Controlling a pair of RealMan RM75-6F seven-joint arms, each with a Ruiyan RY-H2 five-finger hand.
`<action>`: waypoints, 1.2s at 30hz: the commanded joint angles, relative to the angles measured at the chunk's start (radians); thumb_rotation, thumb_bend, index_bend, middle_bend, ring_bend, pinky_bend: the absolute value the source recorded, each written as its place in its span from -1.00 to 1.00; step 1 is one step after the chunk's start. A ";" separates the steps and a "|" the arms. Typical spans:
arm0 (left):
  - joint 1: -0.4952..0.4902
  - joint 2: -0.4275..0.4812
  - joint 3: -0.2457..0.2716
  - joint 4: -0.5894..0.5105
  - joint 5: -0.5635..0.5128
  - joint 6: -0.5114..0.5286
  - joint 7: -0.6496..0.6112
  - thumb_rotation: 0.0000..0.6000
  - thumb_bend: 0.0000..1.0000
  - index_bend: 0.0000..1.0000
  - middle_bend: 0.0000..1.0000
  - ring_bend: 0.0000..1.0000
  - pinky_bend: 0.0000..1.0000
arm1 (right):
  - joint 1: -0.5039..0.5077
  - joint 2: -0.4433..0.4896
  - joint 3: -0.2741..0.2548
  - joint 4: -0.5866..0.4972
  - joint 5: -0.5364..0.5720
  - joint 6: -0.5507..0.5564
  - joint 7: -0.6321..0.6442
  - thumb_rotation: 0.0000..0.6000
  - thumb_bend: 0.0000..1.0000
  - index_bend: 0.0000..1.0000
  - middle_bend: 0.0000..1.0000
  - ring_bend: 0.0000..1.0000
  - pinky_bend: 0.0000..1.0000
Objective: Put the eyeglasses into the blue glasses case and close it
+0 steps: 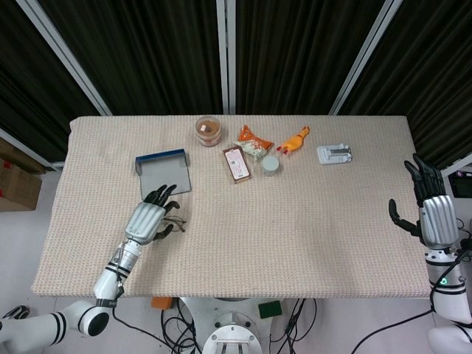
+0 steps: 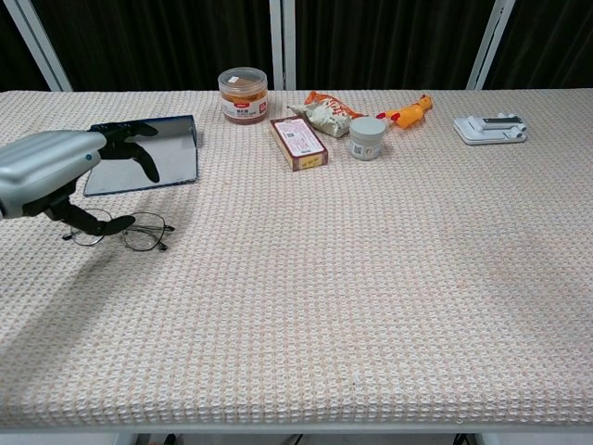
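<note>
Head view looks steeply down from above; chest view low, nearer; both share the table.

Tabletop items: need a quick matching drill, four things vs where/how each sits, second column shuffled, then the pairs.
Things:
1. eyeglasses
2. blue glasses case
3. left hand
4. right hand

Places/states:
A. lying open on the cloth, behind the glasses
B. at the table's far right edge, holding nothing, fingers apart
C. flat on the cloth, outside the case
D. over the glasses, fingers curled down at the frame

Pairs: 1-C, 2-A, 3-D, 4-B
</note>
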 commanded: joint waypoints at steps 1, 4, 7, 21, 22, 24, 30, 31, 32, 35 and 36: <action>-0.004 -0.012 -0.002 0.019 -0.031 -0.016 0.024 1.00 -0.34 -0.23 -0.90 -0.98 -0.66 | -0.001 0.004 0.002 -0.003 0.003 -0.001 -0.001 1.00 0.01 -1.00 -1.00 -1.00 -1.00; 0.000 -0.018 -0.004 0.031 -0.068 -0.024 0.056 1.00 -0.30 -0.20 -0.90 -0.98 -0.66 | -0.003 0.005 0.002 -0.005 0.007 -0.003 -0.004 1.00 0.01 -1.00 -1.00 -1.00 -1.00; 0.003 -0.015 -0.007 0.033 -0.094 -0.034 0.059 1.00 -0.29 -0.17 -0.90 -0.98 -0.66 | -0.004 0.004 0.001 -0.004 0.011 -0.007 -0.005 1.00 0.01 -1.00 -1.00 -1.00 -1.00; -0.003 -0.021 -0.001 0.060 -0.099 -0.034 0.042 1.00 -0.26 -0.04 -0.88 -0.98 -0.66 | -0.003 -0.002 0.000 -0.005 0.018 -0.020 -0.014 1.00 0.01 -1.00 -1.00 -1.00 -1.00; -0.004 -0.022 -0.001 0.063 -0.098 -0.034 0.042 1.00 -0.26 -0.04 -0.88 -0.98 -0.66 | -0.004 -0.002 -0.001 -0.005 0.018 -0.020 -0.014 1.00 0.01 -1.00 -1.00 -1.00 -1.00; -0.006 -0.026 0.000 0.069 -0.099 -0.036 0.040 1.00 -0.26 -0.04 -0.87 -0.98 -0.66 | -0.004 -0.003 -0.003 -0.002 0.018 -0.022 -0.013 1.00 0.01 -1.00 -1.00 -1.00 -1.00; -0.010 -0.035 0.002 0.081 -0.103 -0.040 0.040 1.00 -0.25 0.00 -0.86 -0.98 -0.66 | -0.004 -0.008 -0.003 0.012 0.023 -0.028 -0.001 1.00 0.01 -1.00 -1.00 -1.00 -1.00; -0.011 -0.036 0.001 0.083 -0.104 -0.040 0.042 1.00 -0.25 0.01 -0.86 -0.98 -0.66 | -0.004 -0.010 -0.003 0.014 0.023 -0.029 -0.001 1.00 0.01 -1.00 -1.00 -1.00 -1.00; -0.012 -0.037 0.001 0.083 -0.107 -0.041 0.043 1.00 -0.25 0.03 -0.85 -0.98 -0.66 | -0.003 -0.011 -0.003 0.016 0.023 -0.030 0.001 1.00 0.01 -1.00 -1.00 -1.00 -1.00; -0.014 -0.040 -0.001 0.085 -0.112 -0.042 0.047 1.00 -0.25 0.05 -0.85 -0.98 -0.66 | -0.002 -0.014 -0.003 0.022 0.023 -0.032 0.003 1.00 0.01 -1.00 -1.00 -1.00 -1.00; -0.014 -0.041 -0.001 0.087 -0.114 -0.044 0.049 1.00 -0.25 0.07 -0.85 -0.98 -0.66 | -0.002 -0.015 -0.003 0.024 0.023 -0.033 0.003 1.00 0.01 -1.00 -1.00 -1.00 -1.00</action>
